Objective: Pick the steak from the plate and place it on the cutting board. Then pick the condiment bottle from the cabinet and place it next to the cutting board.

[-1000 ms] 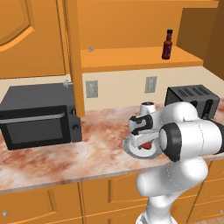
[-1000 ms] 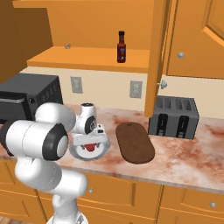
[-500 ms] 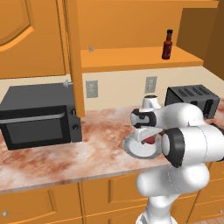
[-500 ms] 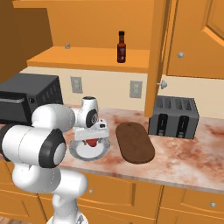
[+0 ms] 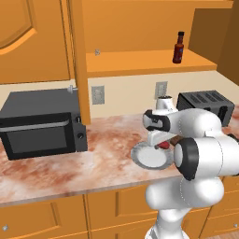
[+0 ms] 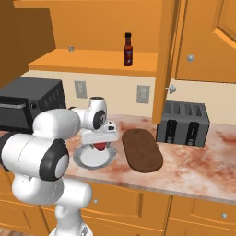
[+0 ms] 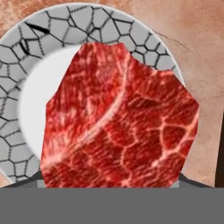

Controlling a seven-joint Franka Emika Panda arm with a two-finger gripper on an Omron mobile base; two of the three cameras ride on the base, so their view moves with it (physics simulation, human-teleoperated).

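Note:
The red marbled steak (image 7: 118,118) looms close in the hand view, covering my fingertips, with the grey-white plate (image 7: 78,19) farther behind it. My gripper (image 6: 100,144) is shut on the steak (image 6: 100,146) and holds it just above the plate (image 6: 87,159). The left base view has the steak (image 5: 164,145) under the hand, over the plate (image 5: 144,158). The dark oval cutting board (image 6: 142,150) lies just right of the plate. The condiment bottle (image 6: 128,49) (image 5: 178,47) stands upright on the cabinet shelf (image 6: 92,62).
A black toaster (image 6: 184,123) stands behind the board's right end. At the left of the counter sits a black microwave (image 5: 39,123). The open cabinet door (image 6: 168,50) juts out above the toaster. Bare counter (image 6: 203,161) lies right of the board.
The hand has shifted slightly toward the cutting board, and the steak has risen with it off the plate.

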